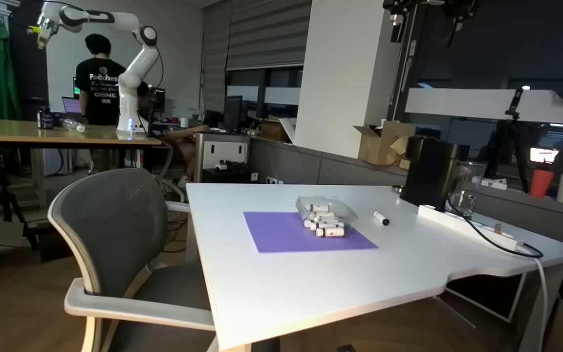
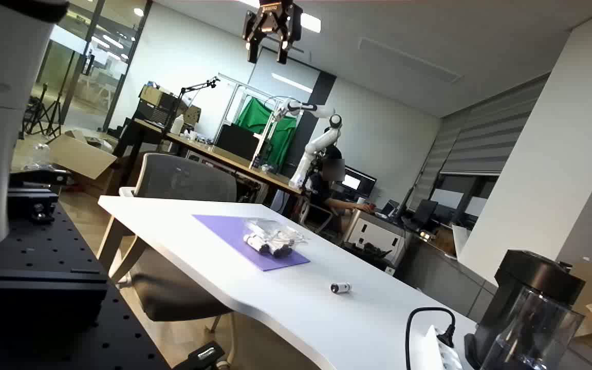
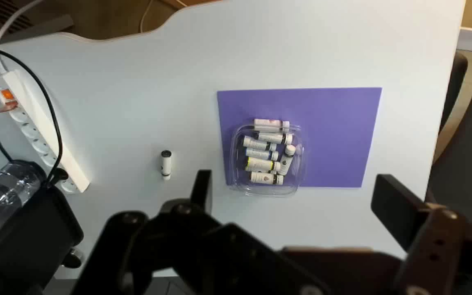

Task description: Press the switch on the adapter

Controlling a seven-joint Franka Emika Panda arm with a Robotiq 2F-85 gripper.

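Observation:
The adapter is a white power strip (image 3: 35,112) lying at the left in the wrist view, with an orange switch (image 3: 7,94) at its upper end. A reddish flap (image 3: 8,107) sits beside the switch. The strip also shows at the right in an exterior view (image 1: 467,227) and is partly cut off at the bottom in an exterior view (image 2: 432,349). My gripper (image 3: 293,190) is open and empty, high above the table and apart from the strip. It also shows at the top in both exterior views (image 1: 424,36) (image 2: 267,55).
A black machine with a clear tank (image 3: 27,241) stands against the strip, its black cable (image 3: 43,88) looping over it. A clear box of small bottles (image 3: 266,190) sits on a purple sheet (image 3: 334,135). One bottle (image 3: 166,164) lies alone on the white table (image 3: 322,49).

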